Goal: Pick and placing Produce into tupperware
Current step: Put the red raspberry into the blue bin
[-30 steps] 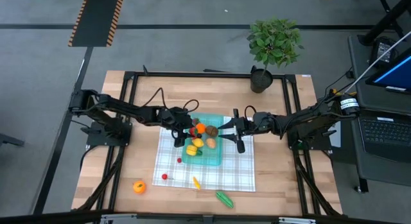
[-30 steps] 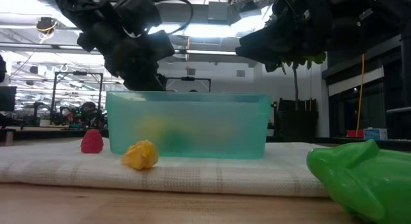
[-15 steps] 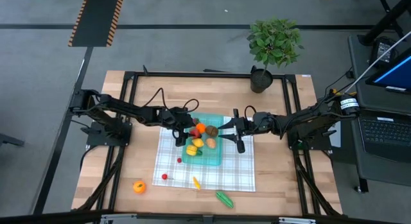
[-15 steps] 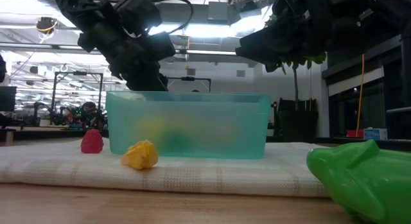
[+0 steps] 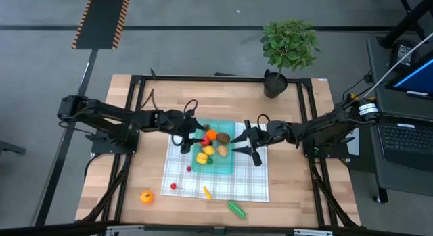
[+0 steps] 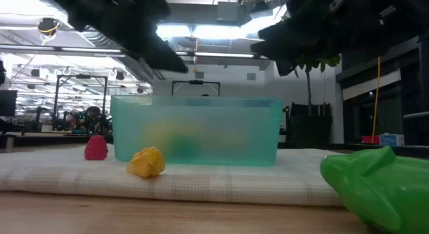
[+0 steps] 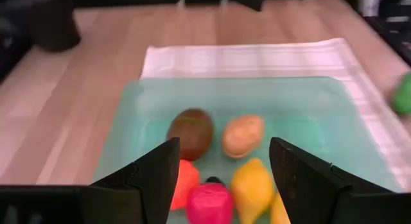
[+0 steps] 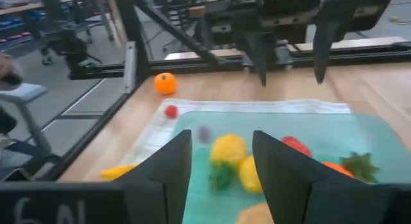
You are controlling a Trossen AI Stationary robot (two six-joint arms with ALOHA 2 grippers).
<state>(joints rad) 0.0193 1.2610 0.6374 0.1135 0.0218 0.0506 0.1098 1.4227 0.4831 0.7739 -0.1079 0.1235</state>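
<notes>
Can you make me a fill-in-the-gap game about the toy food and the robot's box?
The teal tupperware sits on a checked ____.
The orange fruit on the bare wood lies ____ the tupperware.
Nothing is between the fingers of the left tool, so it is ____.
The leafy potted ____ stands at the table's far edge.

Missing words: cloth; outside; empty; plant

Teal tupperware [image 6: 196, 130] on a checked cloth [image 6: 201, 184], seen level from the worktop [image 6: 134, 217] edge.

The translucent container stands on the cloth with blurred yellow and green shapes showing through its front wall. A small red piece of produce [image 6: 96, 147] lies on the cloth just beside its one end, and a yellow piece [image 6: 146, 161] lies in front of it, nearer the camera. A large blurred green piece [image 6: 379, 187] fills the near corner. Two dark arms hang above the container, their fingers not distinguishable.
</notes>
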